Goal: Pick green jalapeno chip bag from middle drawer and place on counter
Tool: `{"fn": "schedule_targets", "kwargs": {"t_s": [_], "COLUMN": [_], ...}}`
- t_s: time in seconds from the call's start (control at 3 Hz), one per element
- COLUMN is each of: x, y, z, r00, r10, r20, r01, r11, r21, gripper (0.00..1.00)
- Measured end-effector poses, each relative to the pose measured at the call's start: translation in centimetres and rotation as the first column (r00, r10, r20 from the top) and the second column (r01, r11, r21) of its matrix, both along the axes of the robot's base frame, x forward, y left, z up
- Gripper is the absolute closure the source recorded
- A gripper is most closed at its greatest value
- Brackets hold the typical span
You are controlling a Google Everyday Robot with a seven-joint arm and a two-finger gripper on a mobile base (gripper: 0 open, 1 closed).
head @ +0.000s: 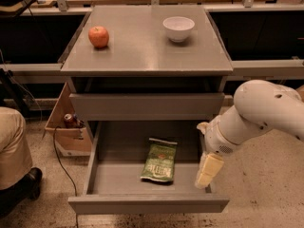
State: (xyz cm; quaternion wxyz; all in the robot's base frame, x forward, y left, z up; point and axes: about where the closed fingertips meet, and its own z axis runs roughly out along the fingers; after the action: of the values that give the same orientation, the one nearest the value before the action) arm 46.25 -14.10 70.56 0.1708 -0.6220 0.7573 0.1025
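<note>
The green jalapeno chip bag (159, 161) lies flat in the middle drawer (147, 203), which is pulled out below the cabinet. The counter (142, 46) is the grey cabinet top. My gripper (207, 171) hangs from the white arm at the drawer's right side, above the right wall, to the right of the bag and apart from it.
A red apple (99, 36) and a white bowl (178, 28) sit on the counter. A slightly open grey drawer is above the wide-open one. A cardboard box with a can (66, 127) stands left of the cabinet. A person's leg and shoe (14, 170) are at far left.
</note>
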Motion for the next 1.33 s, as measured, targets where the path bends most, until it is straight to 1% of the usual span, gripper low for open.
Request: {"fn": "schedule_targets", "kwargs": {"t_s": [0.33, 0.67, 1.0, 1.33], "x": [0.0, 1.7, 3.6, 5.3], "y": [0.3, 2.0, 3.6, 4.7], "z": [-1.2, -5.6, -9.4, -13.0], "r00": [0.9996, 0.9959, 0.9912, 0.9874], "r10": [-0.027, -0.074, -0.104, -0.14], "r20": [-0.012, -0.052, -0.082, -0.073], "r01": [0.027, 0.079, 0.117, 0.152], "r11": [0.999, 0.99, 0.979, 0.968], "r21": [0.033, 0.114, 0.168, 0.198], "gripper": [0.0, 0.0, 0.0, 0.0]}}
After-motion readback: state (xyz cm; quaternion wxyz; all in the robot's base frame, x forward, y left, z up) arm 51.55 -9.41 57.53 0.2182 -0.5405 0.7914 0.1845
